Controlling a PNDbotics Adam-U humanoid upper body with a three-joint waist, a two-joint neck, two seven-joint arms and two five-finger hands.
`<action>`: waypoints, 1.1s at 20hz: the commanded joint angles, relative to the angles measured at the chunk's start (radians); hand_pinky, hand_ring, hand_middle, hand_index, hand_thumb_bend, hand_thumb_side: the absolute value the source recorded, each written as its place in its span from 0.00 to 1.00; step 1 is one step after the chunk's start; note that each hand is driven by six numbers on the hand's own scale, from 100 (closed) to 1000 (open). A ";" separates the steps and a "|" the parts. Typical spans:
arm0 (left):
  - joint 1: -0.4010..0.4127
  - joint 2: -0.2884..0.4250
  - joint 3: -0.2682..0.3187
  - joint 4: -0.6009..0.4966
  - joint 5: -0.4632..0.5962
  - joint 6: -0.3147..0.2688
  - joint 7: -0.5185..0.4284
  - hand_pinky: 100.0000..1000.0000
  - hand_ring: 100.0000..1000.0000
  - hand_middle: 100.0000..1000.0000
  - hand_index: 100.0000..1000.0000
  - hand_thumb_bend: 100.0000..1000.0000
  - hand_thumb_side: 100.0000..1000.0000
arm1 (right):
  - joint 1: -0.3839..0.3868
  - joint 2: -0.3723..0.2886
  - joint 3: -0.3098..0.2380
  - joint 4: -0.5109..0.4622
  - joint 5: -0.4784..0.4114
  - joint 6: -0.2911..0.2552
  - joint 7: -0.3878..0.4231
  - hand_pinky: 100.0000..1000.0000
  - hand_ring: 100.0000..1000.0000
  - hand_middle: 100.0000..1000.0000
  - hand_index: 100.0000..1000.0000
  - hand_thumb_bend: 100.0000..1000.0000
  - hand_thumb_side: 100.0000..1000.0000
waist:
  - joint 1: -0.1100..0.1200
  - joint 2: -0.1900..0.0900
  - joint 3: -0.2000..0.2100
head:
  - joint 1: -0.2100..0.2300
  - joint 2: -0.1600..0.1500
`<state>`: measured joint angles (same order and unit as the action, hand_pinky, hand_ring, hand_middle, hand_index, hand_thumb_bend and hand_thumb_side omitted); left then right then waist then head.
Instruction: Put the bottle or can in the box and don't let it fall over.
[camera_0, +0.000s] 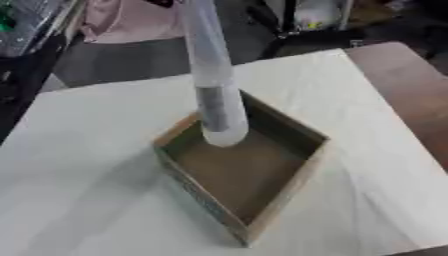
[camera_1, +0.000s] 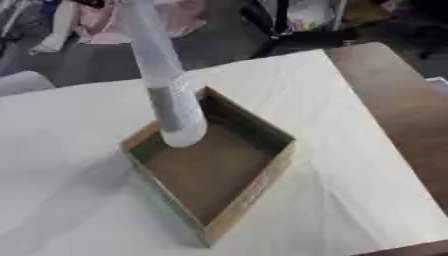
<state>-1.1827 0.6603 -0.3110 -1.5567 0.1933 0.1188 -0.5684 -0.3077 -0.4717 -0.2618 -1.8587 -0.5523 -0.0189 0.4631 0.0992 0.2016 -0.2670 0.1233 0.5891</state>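
Soft, even daylight; blurred throughout.

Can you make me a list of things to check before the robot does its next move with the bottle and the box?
1. Bottle is over the box: ok, its lower end hangs above the box's floor.
2. Bottle is standing on the box floor: cannot tell, the bottom may be touching or just above it.
3. Bottle is straight up: cannot tell, it looks tilted in both views.
4. Box is empty and open: ok, only its brown floor shows.
5. Box sits flat on the white table: ok.
6. A hand is holding the bottle: ok, the left hand is closed on it.
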 joint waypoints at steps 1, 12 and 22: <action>-0.023 0.000 0.010 -0.014 0.009 0.002 0.009 0.00 0.00 0.28 0.16 0.00 0.12 | -0.014 -0.031 -0.002 -0.008 -0.010 0.005 -0.002 1.00 1.00 1.00 0.98 0.00 0.43 | -0.005 -0.027 -0.003 | 0.000 0.002; 0.017 -0.045 -0.028 0.010 -0.003 -0.065 0.018 0.11 0.00 0.43 0.32 0.00 0.02 | -0.028 -0.018 0.002 -0.017 -0.010 0.010 0.005 1.00 1.00 1.00 0.99 0.00 0.43 | -0.001 -0.004 -0.027 | -0.001 -0.013; 0.056 -0.045 -0.053 0.044 -0.137 -0.184 -0.104 0.72 0.32 0.95 0.91 0.17 0.65 | -0.045 -0.007 0.003 -0.019 -0.013 0.022 0.004 1.00 1.00 1.00 0.99 0.00 0.44 | 0.002 0.008 -0.030 | -0.011 -0.014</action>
<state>-1.1135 0.5971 -0.3708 -1.5101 0.0803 -0.0455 -0.6581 -0.3418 -0.4616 -0.2571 -1.8590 -0.5593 -0.0011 0.4686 0.1092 0.2221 -0.2963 0.1160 0.5864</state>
